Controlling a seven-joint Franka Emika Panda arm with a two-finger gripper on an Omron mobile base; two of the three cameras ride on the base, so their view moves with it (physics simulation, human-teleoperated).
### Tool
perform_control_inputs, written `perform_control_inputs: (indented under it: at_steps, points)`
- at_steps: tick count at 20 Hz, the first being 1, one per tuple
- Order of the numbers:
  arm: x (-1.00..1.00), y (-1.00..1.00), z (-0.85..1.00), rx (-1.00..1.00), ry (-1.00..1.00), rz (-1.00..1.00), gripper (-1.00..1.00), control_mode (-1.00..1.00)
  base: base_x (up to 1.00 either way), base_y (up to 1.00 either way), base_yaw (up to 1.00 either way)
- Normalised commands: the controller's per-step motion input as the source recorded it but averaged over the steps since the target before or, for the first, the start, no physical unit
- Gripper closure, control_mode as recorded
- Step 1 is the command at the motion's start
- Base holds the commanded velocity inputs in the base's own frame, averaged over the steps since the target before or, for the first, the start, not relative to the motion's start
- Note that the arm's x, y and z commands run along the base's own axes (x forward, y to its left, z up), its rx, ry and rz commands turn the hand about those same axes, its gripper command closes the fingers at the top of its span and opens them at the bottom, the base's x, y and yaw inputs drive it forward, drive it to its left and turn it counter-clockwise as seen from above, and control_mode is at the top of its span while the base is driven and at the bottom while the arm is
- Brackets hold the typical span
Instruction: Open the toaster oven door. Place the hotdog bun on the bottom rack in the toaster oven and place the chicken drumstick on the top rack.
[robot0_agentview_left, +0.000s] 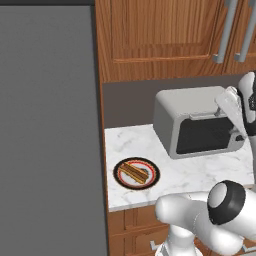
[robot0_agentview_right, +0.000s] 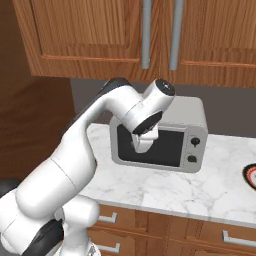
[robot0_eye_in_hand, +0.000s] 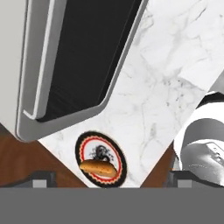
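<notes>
Evidently one toaster oven (robot0_agentview_left: 197, 127), one hotdog bun (robot0_agentview_left: 133, 173), two plates (robot0_agentview_left: 151, 182).

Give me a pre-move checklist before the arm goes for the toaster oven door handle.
1. Toaster oven door shut, needs opening: ok.
2. Handle along the door's top edge, unobstructed: ok.
3. Tool open and empty: ok.
4. Tool lined up on the handle: cannot tell.
5. Hotdog bun waiting on its plate, left of the toaster oven: ok.
6. Chicken drumstick located: cannot tell.

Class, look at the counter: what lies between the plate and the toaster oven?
Nothing: bare marble counter separates the plate from the toaster oven, seen in the left base view.
</notes>
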Motion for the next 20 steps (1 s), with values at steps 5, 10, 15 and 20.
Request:
perform_control_inputs:
  at_steps: [5, 10, 15, 20]
  points:
    - [0.28, -0.1, -0.1, 0.13, -0.03, -0.12, -1.0, -1.0, 0.0, 0.0, 0.0]
    - [0.29, -0.02, -0.24, 0.05, 0.0, -0.12, -1.0, -1.0, 0.0, 0.0, 0.0]
    - [0.27, -0.01, -0.24, 0.09, 0.0, -0.13, -1.0, -1.0, 0.0, 0.0, 0.0]
    - [0.24, -0.04, -0.16, 0.1, 0.0, -0.07, -1.0, -1.0, 0.0, 0.0, 0.0]
